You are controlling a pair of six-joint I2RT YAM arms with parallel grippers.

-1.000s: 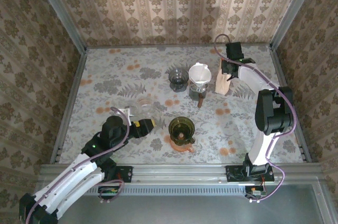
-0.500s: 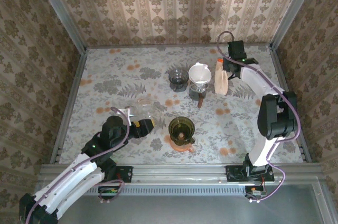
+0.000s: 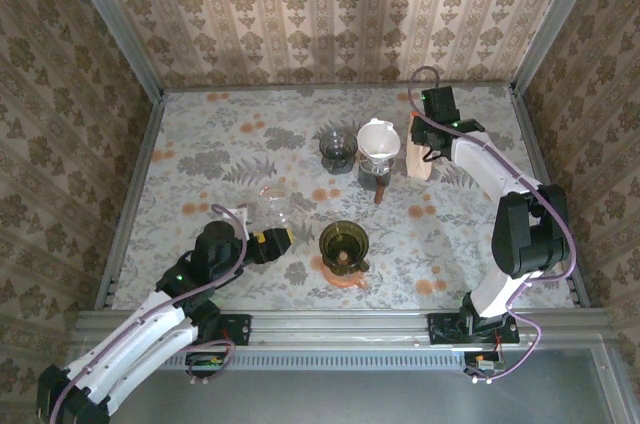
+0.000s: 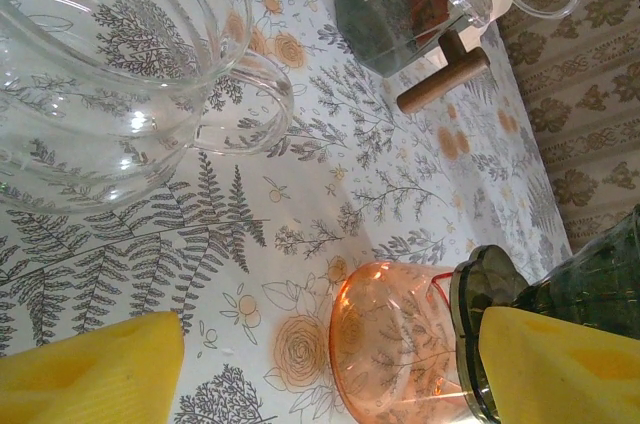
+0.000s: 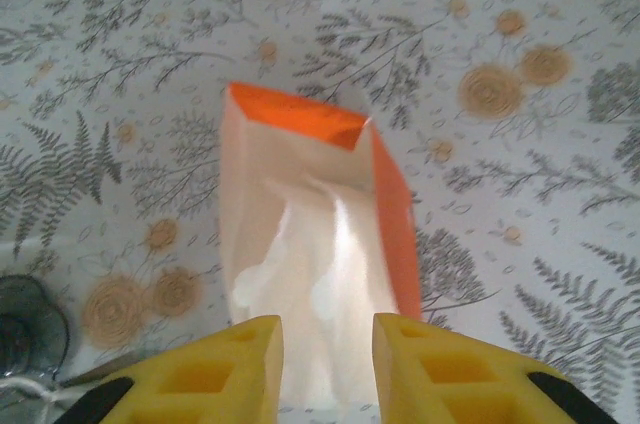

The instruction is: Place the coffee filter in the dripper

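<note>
Floral table [image 3: 200,154]; right gripper [image 5: 325,336] astride filter pack [image 5: 310,214], white filters inside, grip unclear; left gripper [image 4: 325,369] released

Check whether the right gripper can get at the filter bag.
Likely yes: the right gripper sits directly over the filter bag, fingers framing its near end, nothing between; contact is unclear.

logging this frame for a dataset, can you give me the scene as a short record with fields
filter pack: orange-sided, open, far right of the table
right gripper: open, at the pack's mouth
left gripper: open, empty, beside the green dripper
white dripper: on a dark server, next to the pack
green dripper: on an orange server, near centre
</note>
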